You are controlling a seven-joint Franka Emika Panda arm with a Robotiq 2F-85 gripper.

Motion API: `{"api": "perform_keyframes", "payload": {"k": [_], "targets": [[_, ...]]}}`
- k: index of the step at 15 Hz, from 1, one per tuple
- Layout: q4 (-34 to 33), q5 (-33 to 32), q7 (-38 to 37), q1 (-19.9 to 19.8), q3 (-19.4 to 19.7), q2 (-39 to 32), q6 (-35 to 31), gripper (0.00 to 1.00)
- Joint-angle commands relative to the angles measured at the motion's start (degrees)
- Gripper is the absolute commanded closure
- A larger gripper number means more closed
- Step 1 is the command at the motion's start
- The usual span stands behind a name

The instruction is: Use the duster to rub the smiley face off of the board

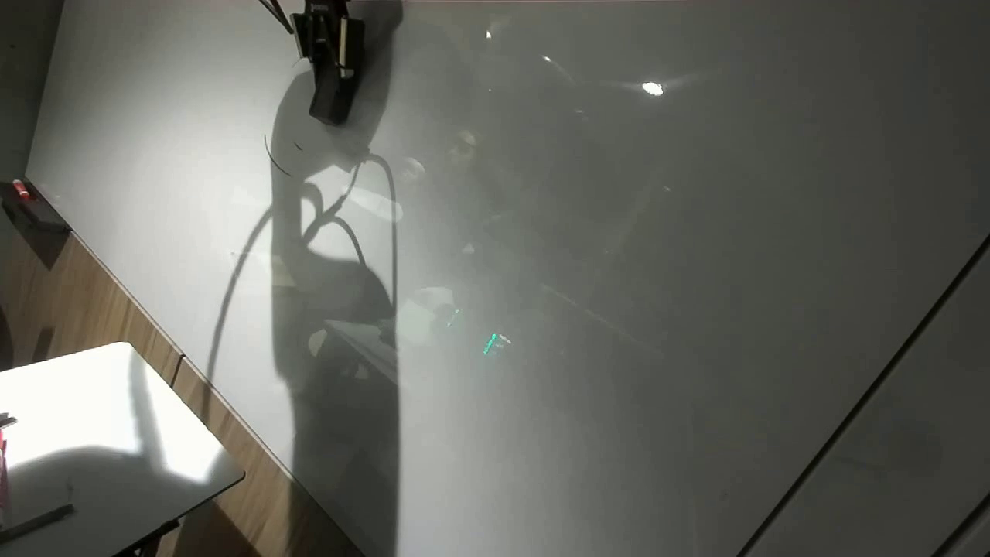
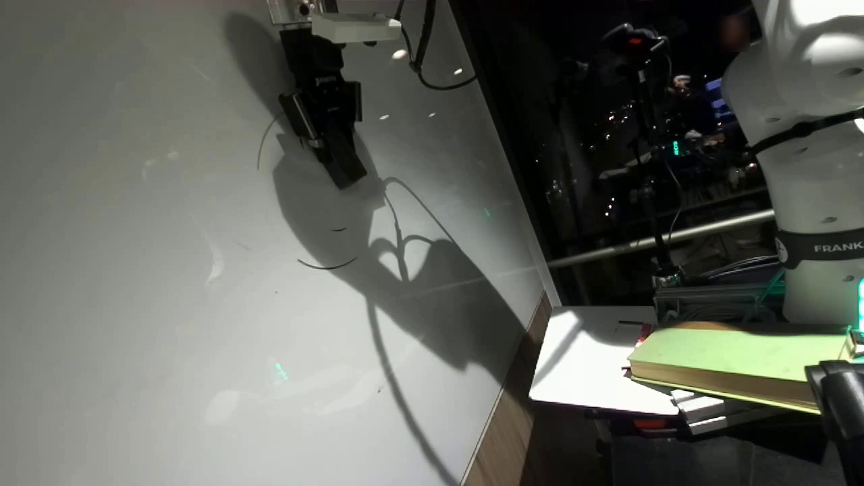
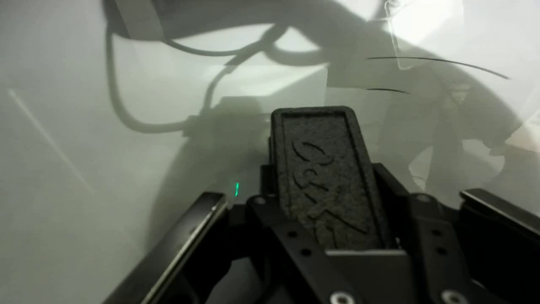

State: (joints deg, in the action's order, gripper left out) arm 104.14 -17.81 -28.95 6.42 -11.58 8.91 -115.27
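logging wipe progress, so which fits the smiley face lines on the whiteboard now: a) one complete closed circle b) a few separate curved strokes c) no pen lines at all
b: in an exterior view, a long curved stroke, a short curved stroke and a higher arc show apart from one another on the whiteboard, with bare gaps between them.

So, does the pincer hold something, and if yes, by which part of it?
The pincer holds the dark grey duster by its long sides; the far end sticks out beyond the grip.
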Motion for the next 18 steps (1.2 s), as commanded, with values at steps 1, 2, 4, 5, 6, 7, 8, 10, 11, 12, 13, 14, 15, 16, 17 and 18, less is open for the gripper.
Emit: {"api": "perform_keyframes", "payload": {"k": [1, 2, 4, 5, 6, 7, 8, 10, 11, 12, 13, 14, 15, 16, 17, 18], "targets": [[1.1, 3.7, -0.5, 2.6, -2.5, 4.7, 1.3, 0.69], [2.4, 4.3, -1.0, 3.2, -3.4, 5.1, 0.3, 0.69], [3.0, 5.3, -2.6, 5.2, -6.3, 6.0, -0.5, 0.69], [3.4, 5.3, -4.1, 6.3, -8.2, 6.5, -1.1, 0.69], [3.3, 4.8, -6.1, 7.4, -10.6, 6.7, -1.1, 0.69], [3.5, 4.0, -8.4, 8.6, -13.1, 6.5, -1.3, 0.69], [3.7, 2.8, -10.3, 9.3, -15.1, 5.9, -1.9, 0.69], [3.6, 0.4, -12.8, 9.7, -17.7, 4.4, -2.6, 0.69], [3.7, -1.1, -13.9, 9.6, -18.8, 3.5, -2.9, 0.69], [3.6, -2.5, -14.2, 9.2, -19.0, 2.5, -2.5, 0.69], [3.8, -4.1, -14.3, 8.8, -18.8, 1.7, -2.3, 0.69], [3.7, -5.6, -13.9, 8.4, -17.9, 0.8, -2.2, 0.69], [3.0, -6.8, -12.9, 7.7, -16.7, -0.4, -1.9, 0.69], [2.2, -7.8, -12.4, 7.1, -15.5, -1.5, -1.6, 0.69], [1.5, -8.7, -12.0, 6.7, -14.4, -2.4, -1.4, 0.69], [0.1, -9.3, -11.6, 6.2, -13.2, -3.5, -0.8, 0.69]]}}
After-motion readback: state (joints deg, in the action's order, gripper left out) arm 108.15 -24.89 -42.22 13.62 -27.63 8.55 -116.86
